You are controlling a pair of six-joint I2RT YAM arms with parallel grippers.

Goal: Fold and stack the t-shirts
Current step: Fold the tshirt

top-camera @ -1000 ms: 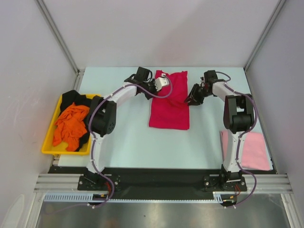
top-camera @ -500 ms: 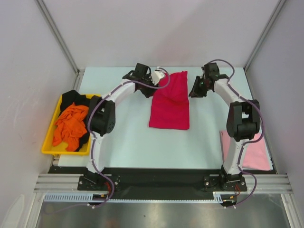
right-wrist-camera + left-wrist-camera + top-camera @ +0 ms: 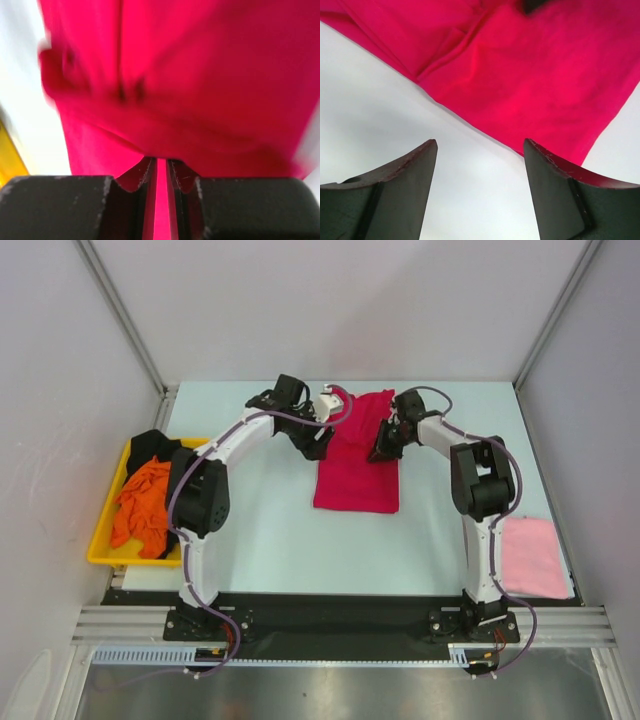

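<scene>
A crimson red t-shirt (image 3: 356, 462) lies folded into a long strip at the middle of the table, and fills the top of the left wrist view (image 3: 530, 75). My left gripper (image 3: 316, 445) hangs open beside the strip's left edge, with only bare table between its fingers (image 3: 480, 150). On the strip's right edge my right gripper (image 3: 383, 447) is shut, a fold of red cloth (image 3: 165, 100) pinched between the jaws (image 3: 161, 167). A pale pink t-shirt (image 3: 529, 556) lies folded at the near right. Orange (image 3: 143, 502) and black (image 3: 152, 445) t-shirts lie crumpled in the tray.
A yellow plastic tray (image 3: 101, 543) stands at the table's left edge. Grey walls with metal posts close in the back and both sides. Both arm bases stand on the black rail (image 3: 340, 620) at the near edge.
My left gripper has opened, let go of the red shirt and pulled back to its left edge. My right gripper has swung in from the right and shut on the shirt's right edge.
</scene>
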